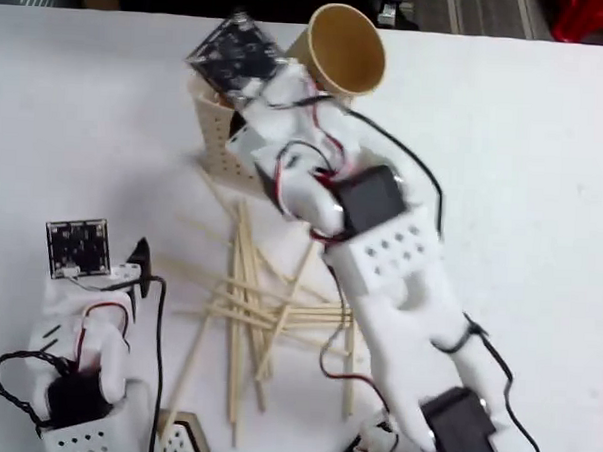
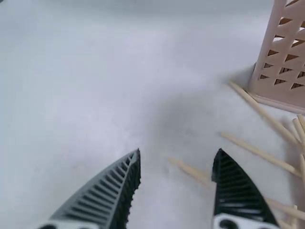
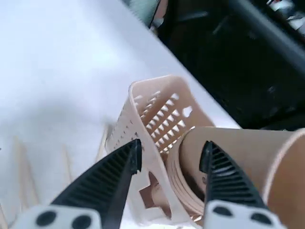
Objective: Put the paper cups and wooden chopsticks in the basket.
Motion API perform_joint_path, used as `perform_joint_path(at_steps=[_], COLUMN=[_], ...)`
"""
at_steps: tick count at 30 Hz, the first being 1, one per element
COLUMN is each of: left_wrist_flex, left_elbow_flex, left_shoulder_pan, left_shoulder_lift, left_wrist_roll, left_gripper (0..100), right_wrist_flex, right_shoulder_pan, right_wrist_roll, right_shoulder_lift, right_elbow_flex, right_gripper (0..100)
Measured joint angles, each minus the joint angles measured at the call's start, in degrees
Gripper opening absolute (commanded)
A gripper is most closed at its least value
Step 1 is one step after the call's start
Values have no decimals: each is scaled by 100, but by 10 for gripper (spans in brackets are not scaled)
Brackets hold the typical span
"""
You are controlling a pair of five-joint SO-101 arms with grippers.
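White table (image 1: pixel 525 146) under you, dark room past its far edge. Your right arm stretches out to the beige basket (image 1: pixel 220 132) at the far side. On its wrist camera the right gripper (image 3: pixel 172 145) has its fingers spread wide, tips just above the basket's slotted wall. The paper cup (image 1: pixel 339 48) lies tilted at the basket, mouth up and outward, its bottom end down by the rim. In the wrist view the cup's side runs behind one black finger (image 3: pixel 224 181). I can't tell from here whether that finger touches it.

The wooden chopsticks (image 1: pixel 268 315) lie scattered on the table in a loose crossed pile, between the basket and the arm bases, none of them in the basket.

Your left gripper (image 2: pixel 178 157) is low over the table near your side, fingers parted and holding nothing. One chopstick end lies just between its tips, and the basket's corner stands beyond.
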Motion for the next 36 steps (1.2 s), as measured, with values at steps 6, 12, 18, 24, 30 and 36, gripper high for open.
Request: perform_joint_path(at_steps=[6, 12, 18, 24, 30, 36], left_wrist_flex=[0, 0, 0, 0, 0, 0], left_elbow_flex=[0, 0, 0, 0, 0, 0], left_shoulder_pan=[0, 0, 0, 0, 0, 0], left_shoulder_lift=[0, 0, 0, 0, 0, 0], left_wrist_roll=[0, 0, 0, 0, 0, 0], left_gripper=[248, 248, 248, 248, 247, 247], right_wrist_flex=[0, -334, -879, -1231, -1987, -2154], right_shoulder_pan=[-26, 62, 809, 1565, 1415, 730], right_wrist_roll=[0, -9, -9, -18, -18, -9], right_shoulder_lift=[88, -747, -1354, -1257, -642, -492], right_elbow_flex=[0, 0, 0, 325, 958, 1011], right_gripper=[208, 154, 43, 19, 19, 19])
